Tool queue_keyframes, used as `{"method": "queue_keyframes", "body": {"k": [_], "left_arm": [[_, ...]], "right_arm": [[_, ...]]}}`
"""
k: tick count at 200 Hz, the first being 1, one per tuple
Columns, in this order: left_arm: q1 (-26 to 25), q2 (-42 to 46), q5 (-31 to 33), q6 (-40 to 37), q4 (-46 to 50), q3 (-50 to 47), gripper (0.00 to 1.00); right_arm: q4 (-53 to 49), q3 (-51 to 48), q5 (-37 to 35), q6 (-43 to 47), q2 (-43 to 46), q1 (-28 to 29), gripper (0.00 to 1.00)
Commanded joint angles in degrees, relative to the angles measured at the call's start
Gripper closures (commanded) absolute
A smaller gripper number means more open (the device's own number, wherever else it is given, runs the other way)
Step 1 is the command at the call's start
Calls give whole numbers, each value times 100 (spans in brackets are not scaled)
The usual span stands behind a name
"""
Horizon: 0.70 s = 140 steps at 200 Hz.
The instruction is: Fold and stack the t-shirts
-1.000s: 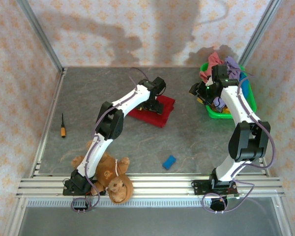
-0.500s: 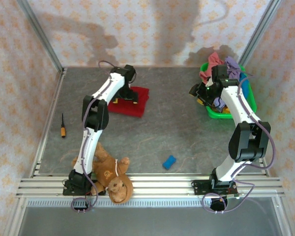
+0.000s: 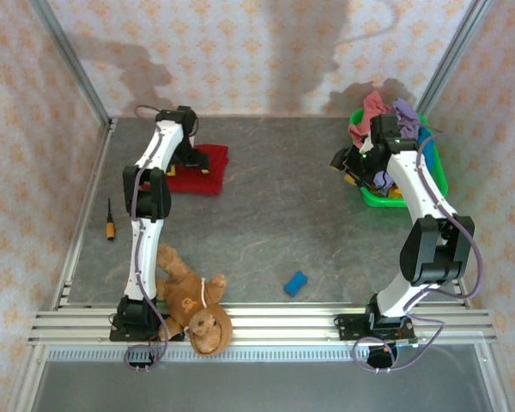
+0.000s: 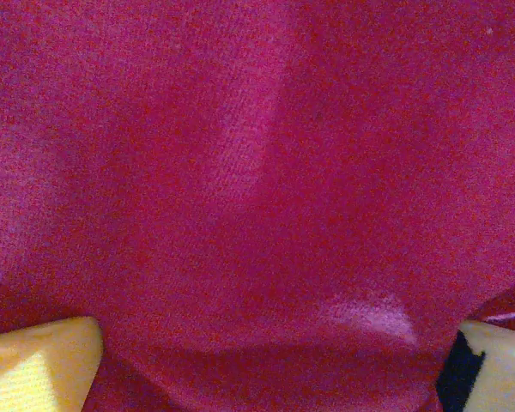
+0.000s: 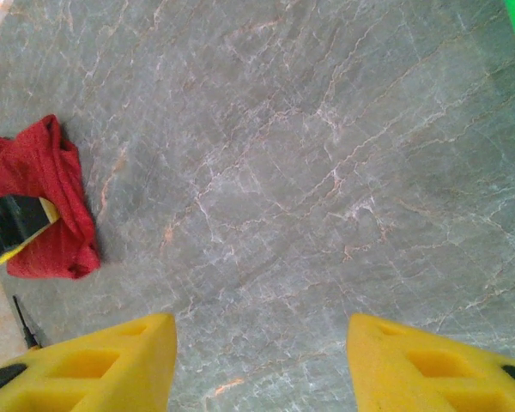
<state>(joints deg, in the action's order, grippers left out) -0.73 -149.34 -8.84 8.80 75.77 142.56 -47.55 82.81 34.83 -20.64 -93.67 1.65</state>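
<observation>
So, early days: one dark red t-shirt (image 3: 204,165) looks folded at the table's far left under the left gripper (image 4: 266,373), its fingers spread wide and pressing on it, while the other tees (image 3: 384,110) are heaped in the green basket (image 3: 436,180); the right wrist view adds what the top view is too coarse to tell, that the right gripper (image 5: 262,360) is parted and empty.

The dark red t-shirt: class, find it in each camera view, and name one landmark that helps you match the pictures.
Top external: dark red t-shirt at the far left of the table, under the left hand.
Left wrist: t-shirt close up, above the yellow fingertips at the bottom corners.
Right wrist: t-shirt bunched at the left edge.
Shared landmark: the left hand resting on it.
</observation>
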Motion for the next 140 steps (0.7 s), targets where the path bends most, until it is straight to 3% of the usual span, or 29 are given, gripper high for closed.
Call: {"method": "queue_keyframes", "body": {"k": [1,89,140], "left_arm": [[541,-378,83,-317,138,396,0],[1259,-509,-150,-493,-632,554,1],[1363,-612,-98,-505,-971,929,1]], "right_arm": [[-308,194,77,178,122,-33,45],[-601,489,242,230,-156,-33,45],[-747,762,277,221,-334,-33,45]]}}
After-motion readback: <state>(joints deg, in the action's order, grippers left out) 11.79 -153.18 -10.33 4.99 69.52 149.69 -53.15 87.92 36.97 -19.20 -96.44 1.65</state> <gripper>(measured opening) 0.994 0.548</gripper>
